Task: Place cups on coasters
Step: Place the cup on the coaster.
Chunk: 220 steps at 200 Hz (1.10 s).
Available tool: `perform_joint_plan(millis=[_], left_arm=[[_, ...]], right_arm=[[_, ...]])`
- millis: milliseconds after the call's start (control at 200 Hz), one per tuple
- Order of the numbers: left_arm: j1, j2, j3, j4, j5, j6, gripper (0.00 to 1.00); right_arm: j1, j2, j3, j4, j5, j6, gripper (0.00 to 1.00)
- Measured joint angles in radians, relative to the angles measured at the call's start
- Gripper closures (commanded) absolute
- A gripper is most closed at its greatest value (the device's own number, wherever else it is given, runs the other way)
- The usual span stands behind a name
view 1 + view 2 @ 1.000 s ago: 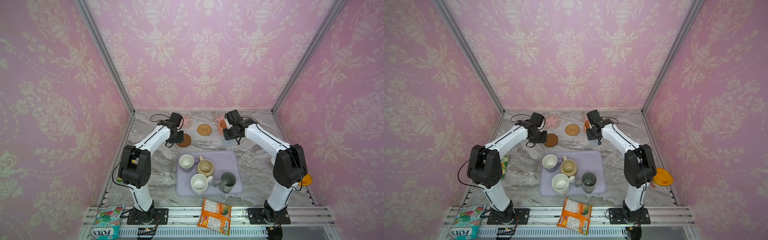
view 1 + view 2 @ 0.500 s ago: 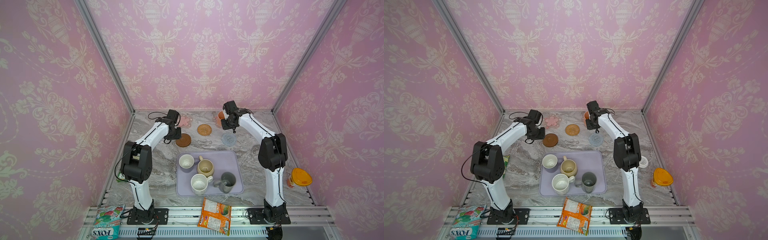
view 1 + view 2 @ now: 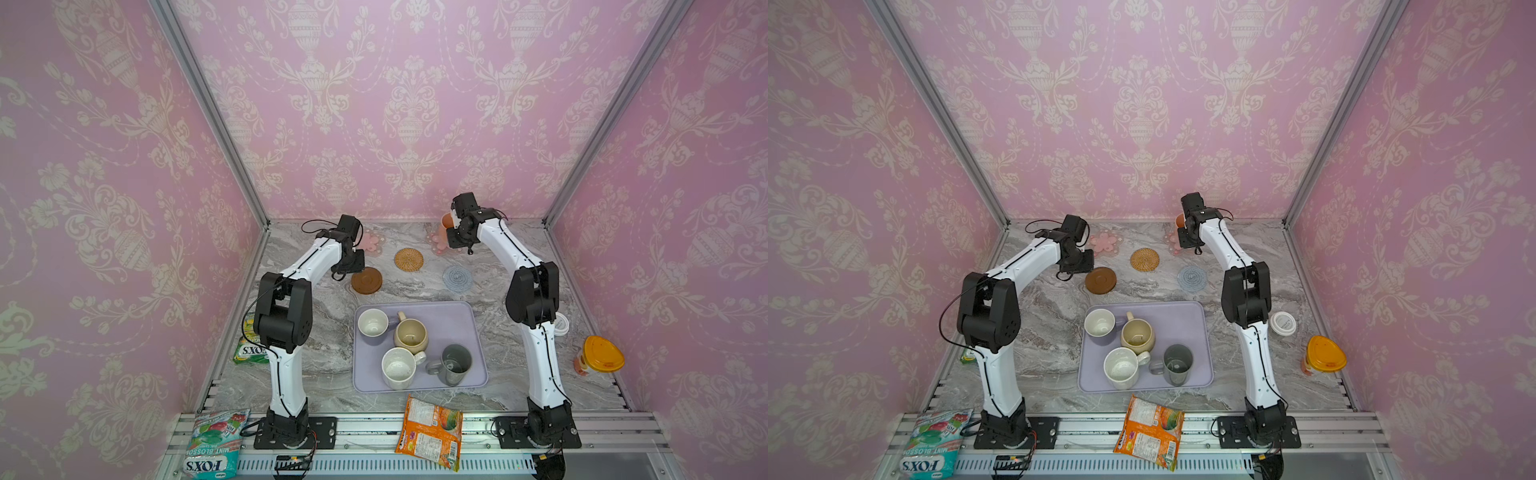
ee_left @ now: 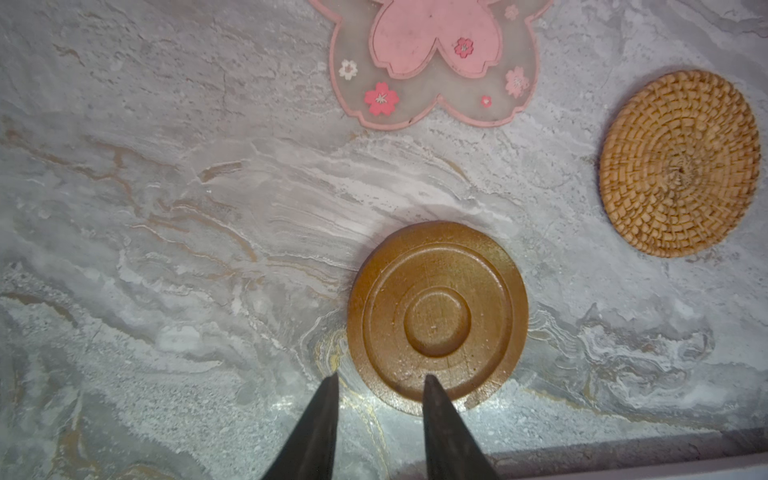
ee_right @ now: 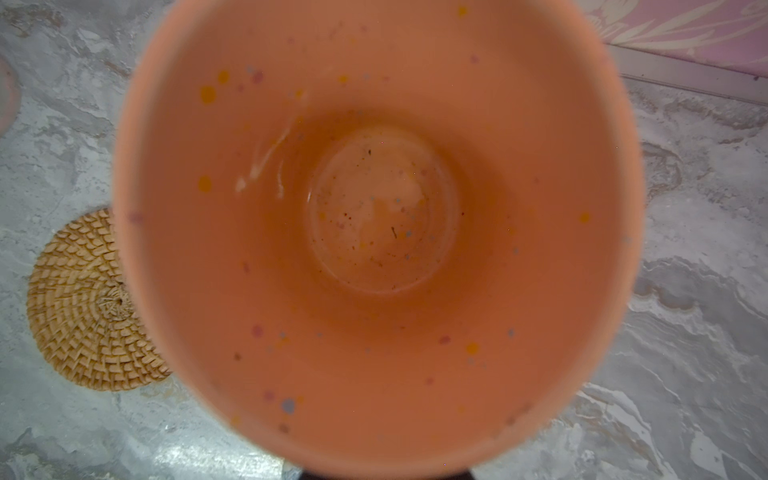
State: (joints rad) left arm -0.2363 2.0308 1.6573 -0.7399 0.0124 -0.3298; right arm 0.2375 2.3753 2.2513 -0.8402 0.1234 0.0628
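Right gripper (image 3: 454, 237) is clamping the peach-orange mug (image 5: 374, 208) over the right-side pink flower coaster (image 3: 436, 248), so next it's probably needing a level lower-and-release, while the left gripper (image 4: 378, 382) is hovering narrowly open and empty at the brown wooden coaster (image 4: 436, 320).

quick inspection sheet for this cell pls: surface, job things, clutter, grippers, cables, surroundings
surface: grey marbled tabletop, no spills seen
job's things: lavender mug with white inside, rounded beige mug, speckled white mug and dark grey mug upright on the lavender rectangular tray; peach-orange mug at the pink flower-shaped coaster by the right gripper; dark brown wooden disc coaster, second pink flower-shaped coaster, woven rattan disc coaster and grey-blue disc coaster bare
clutter: green sweet bag, another, orange snack packet, white round lid, orange-lidded jar
grippers: left gripper open, empty, by the wooden disc's edge; right gripper shut on the peach-orange mug
cables: black cable loops at the left wrist
surroundings: pink patterned walls, metal frame posts
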Motion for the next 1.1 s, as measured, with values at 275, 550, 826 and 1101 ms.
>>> perform_joint_plan(millis=[275, 550, 826, 1101], left_arm=[[0.0, 0.053, 0.056, 0.001, 0.001, 0.0, 0.63], [0.001, 0.072, 0.07, 0.001, 0.008, 0.0, 0.63], [0.001, 0.107, 0.082, 0.003, 0.013, 0.0, 0.63], [0.001, 0.126, 0.088, 0.009, 0.034, 0.0, 0.63]], right_arm=[[0.0, 0.063, 0.059, -0.011, -0.005, -0.012, 1.0], [0.0, 0.089, 0.082, -0.011, -0.021, -0.015, 1.0], [-0.001, 0.095, 0.095, -0.01, -0.022, -0.019, 1.0], [-0.008, 0.13, 0.117, -0.002, -0.022, -0.019, 1.0]])
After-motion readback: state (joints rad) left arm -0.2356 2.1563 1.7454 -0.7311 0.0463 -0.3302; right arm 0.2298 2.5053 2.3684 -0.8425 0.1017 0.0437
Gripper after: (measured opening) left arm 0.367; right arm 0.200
